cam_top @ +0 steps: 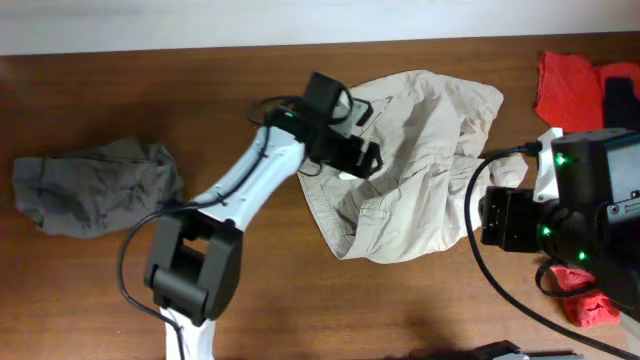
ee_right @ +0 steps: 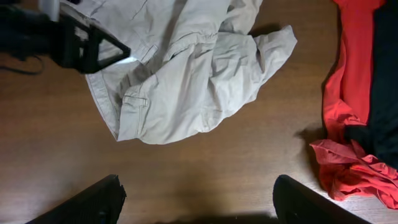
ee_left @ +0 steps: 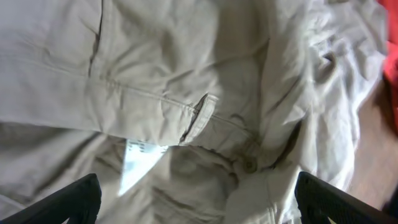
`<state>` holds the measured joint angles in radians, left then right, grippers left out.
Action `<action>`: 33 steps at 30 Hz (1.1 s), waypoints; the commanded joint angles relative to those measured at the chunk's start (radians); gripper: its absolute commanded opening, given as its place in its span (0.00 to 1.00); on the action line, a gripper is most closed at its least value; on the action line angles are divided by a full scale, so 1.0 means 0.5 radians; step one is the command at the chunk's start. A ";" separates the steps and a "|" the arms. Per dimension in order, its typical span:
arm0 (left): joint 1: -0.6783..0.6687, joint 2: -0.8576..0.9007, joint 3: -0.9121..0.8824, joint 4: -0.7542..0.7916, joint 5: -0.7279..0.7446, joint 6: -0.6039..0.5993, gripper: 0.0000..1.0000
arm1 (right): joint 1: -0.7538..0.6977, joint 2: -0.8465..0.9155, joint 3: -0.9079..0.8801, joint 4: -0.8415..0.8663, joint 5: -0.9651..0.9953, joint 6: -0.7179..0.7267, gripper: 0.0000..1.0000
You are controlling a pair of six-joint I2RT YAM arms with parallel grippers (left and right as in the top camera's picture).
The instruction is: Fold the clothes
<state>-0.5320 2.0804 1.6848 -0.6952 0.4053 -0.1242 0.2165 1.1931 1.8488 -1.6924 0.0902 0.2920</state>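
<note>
The beige shorts (cam_top: 420, 170) lie crumpled in the middle of the table, and they fill the left wrist view (ee_left: 186, 93) with a waistband button (ee_left: 250, 165) showing. My left gripper (cam_top: 350, 155) hovers over their left part, open (ee_left: 199, 208), with loose fabric below and nothing pinched. The right gripper (ee_right: 199, 208) is open over bare wood, short of the shorts' near edge (ee_right: 186, 81). In the overhead view the right arm (cam_top: 510, 220) stands just right of the shorts.
A gray garment (cam_top: 95, 185) lies bunched at the far left. Red (cam_top: 565, 85) and black (cam_top: 620, 95) garments sit at the back right, and more red cloth (cam_top: 590, 305) lies by the right arm's base. A black cable (cam_top: 500, 280) curves over the table.
</note>
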 commanded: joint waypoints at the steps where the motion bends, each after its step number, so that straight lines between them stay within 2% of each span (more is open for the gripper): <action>1: 0.023 0.119 0.002 -0.049 -0.285 -0.480 0.99 | -0.004 -0.004 -0.001 -0.011 0.048 0.009 0.81; 4: 0.024 0.196 0.002 0.027 -0.258 -0.668 0.99 | -0.004 -0.004 -0.001 -0.012 0.053 0.010 0.82; 11: 0.022 0.336 0.002 0.393 -0.159 -0.671 0.99 | -0.004 -0.004 -0.001 -0.011 0.053 0.010 0.82; 12: 0.022 0.356 0.002 0.434 -0.158 -0.671 0.95 | -0.003 -0.004 -0.001 -0.011 0.053 0.010 0.81; 13: 0.022 0.369 0.002 0.468 -0.159 -0.671 0.83 | -0.004 -0.004 -0.001 -0.011 0.054 0.010 0.81; 17: 0.022 0.420 0.002 0.567 -0.175 -0.670 0.21 | -0.004 -0.005 -0.001 -0.009 0.055 0.009 0.81; 18: 0.024 0.421 0.002 0.584 -0.175 -0.668 0.09 | -0.004 -0.004 -0.001 -0.009 0.055 0.009 0.81; 19: 0.027 0.420 0.002 0.603 -0.172 -0.661 0.05 | -0.004 -0.005 -0.001 -0.011 0.055 0.009 0.81; 21: 0.032 0.402 0.027 0.612 -0.113 -0.597 0.00 | -0.004 -0.005 -0.001 -0.012 0.055 0.008 0.81; 23: 0.041 0.359 0.095 0.548 0.008 -0.466 0.01 | -0.004 -0.011 -0.001 -0.012 0.056 0.002 0.81; 26: 0.069 0.275 0.251 0.275 0.005 -0.434 0.00 | -0.004 -0.032 -0.001 -0.012 0.088 0.002 0.81; 31: 0.141 0.094 0.586 -0.252 -0.010 -0.163 0.01 | -0.004 -0.060 -0.001 -0.011 0.114 0.003 0.80; 33: 0.164 0.025 0.681 -0.487 -0.143 -0.120 0.00 | -0.004 -0.063 -0.001 -0.011 0.116 0.002 0.81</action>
<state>-0.4736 2.2158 1.9404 -0.8635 0.3714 -0.2810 0.2165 1.1770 1.8484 -1.6924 0.1204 0.2909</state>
